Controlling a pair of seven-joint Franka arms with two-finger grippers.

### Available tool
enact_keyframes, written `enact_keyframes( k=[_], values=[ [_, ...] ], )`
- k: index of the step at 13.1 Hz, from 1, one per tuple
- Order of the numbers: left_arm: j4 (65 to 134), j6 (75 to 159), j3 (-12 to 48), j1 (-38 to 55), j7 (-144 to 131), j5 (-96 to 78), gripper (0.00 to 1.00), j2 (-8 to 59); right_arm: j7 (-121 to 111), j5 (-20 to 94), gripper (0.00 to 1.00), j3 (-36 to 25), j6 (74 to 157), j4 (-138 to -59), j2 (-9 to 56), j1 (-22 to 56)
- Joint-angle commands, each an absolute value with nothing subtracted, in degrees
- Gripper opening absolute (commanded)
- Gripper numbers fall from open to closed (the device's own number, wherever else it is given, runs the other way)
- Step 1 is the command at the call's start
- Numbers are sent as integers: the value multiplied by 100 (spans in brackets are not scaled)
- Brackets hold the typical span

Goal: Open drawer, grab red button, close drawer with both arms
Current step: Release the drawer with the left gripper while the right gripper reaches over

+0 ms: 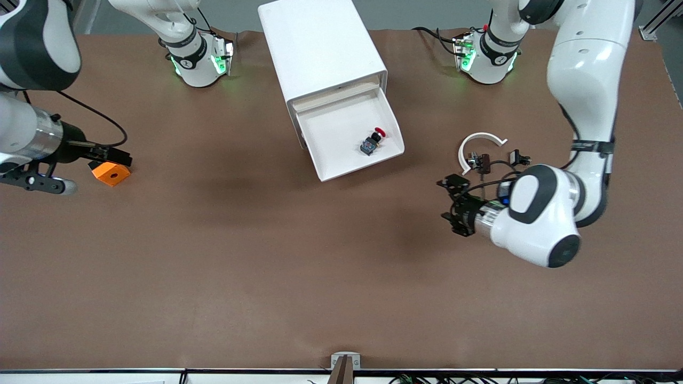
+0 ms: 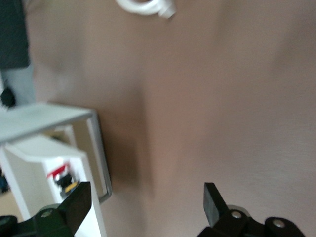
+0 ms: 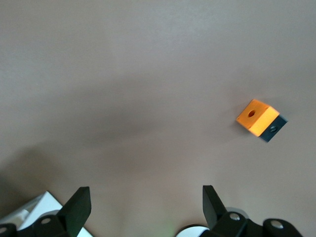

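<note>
The drawer [image 1: 326, 140] of the white cabinet [image 1: 320, 48] stands pulled out. In its tray lies the button [image 1: 372, 142], a red cap on a dark body; the left wrist view shows the button [image 2: 61, 177] inside the drawer [image 2: 94, 148]. My left gripper [image 1: 448, 205] hovers open over bare table beside the drawer, toward the left arm's end, holding nothing; the wrist view shows only table between the left gripper's [image 2: 146, 200] fingers. My right gripper [image 1: 120, 159] hangs open and empty at the right arm's end, as the right gripper [image 3: 146, 200] shows in its own view.
An orange block [image 1: 110, 173] with a hole lies under the right gripper's tip; in the wrist view the orange block [image 3: 256, 117] sits off to one side. A white arc [image 1: 475, 140] and small dark parts [image 1: 483, 161] lie by the left arm's wrist.
</note>
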State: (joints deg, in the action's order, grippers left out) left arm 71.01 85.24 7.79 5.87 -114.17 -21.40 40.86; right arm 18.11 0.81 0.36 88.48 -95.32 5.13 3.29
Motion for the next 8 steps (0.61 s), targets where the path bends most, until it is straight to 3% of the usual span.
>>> enact_keyframes(
  k=[1,8],
  values=[
    [7163,8481,782,353,-10453,-1680,100,3797,2843,88,100,18,8859,-9396,527,885],
    [7216,8481,800,-273,-6536,-1240,100,3437,5366,729,100,35,9044,-9000,545,2028]
  ],
)
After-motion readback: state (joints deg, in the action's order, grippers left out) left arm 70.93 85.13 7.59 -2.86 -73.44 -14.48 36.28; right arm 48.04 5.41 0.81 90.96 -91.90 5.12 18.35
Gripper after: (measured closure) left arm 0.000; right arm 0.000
